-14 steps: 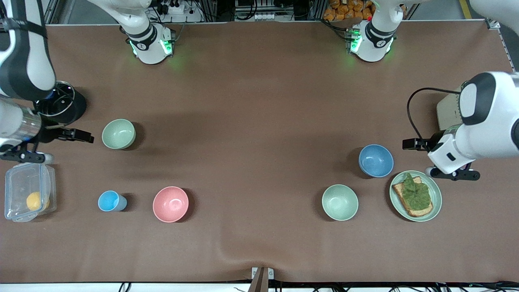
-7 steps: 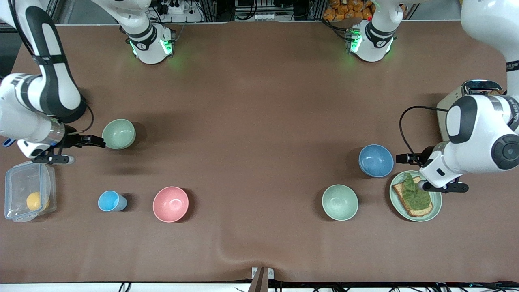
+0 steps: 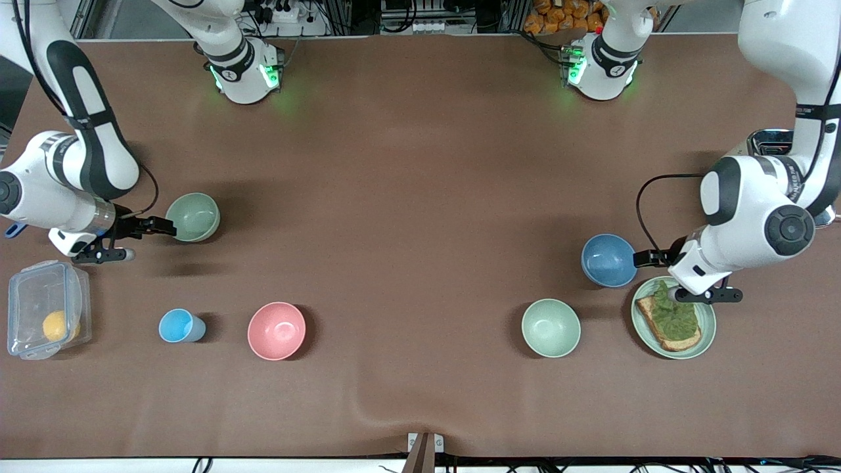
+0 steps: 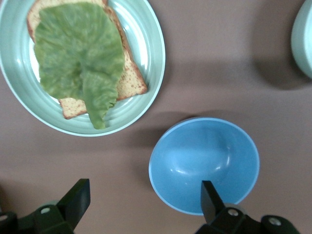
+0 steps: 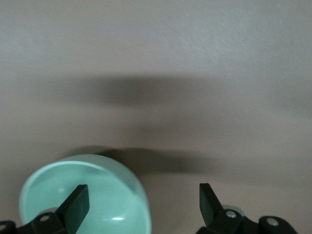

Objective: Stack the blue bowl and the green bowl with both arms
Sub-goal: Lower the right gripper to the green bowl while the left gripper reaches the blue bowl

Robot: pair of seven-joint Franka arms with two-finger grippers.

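The blue bowl is sat on the surface beside the toast plate, the left gripper spread open at its rim. The green bowl is parked at the right arm's end, the right gripper open beside it.

The table is covered by a brown cloth. On it are set a green bowl, a blue bowl, a paler mint bowl, a pink bowl, a light-blue cup, a green plate and a clear lidded container.
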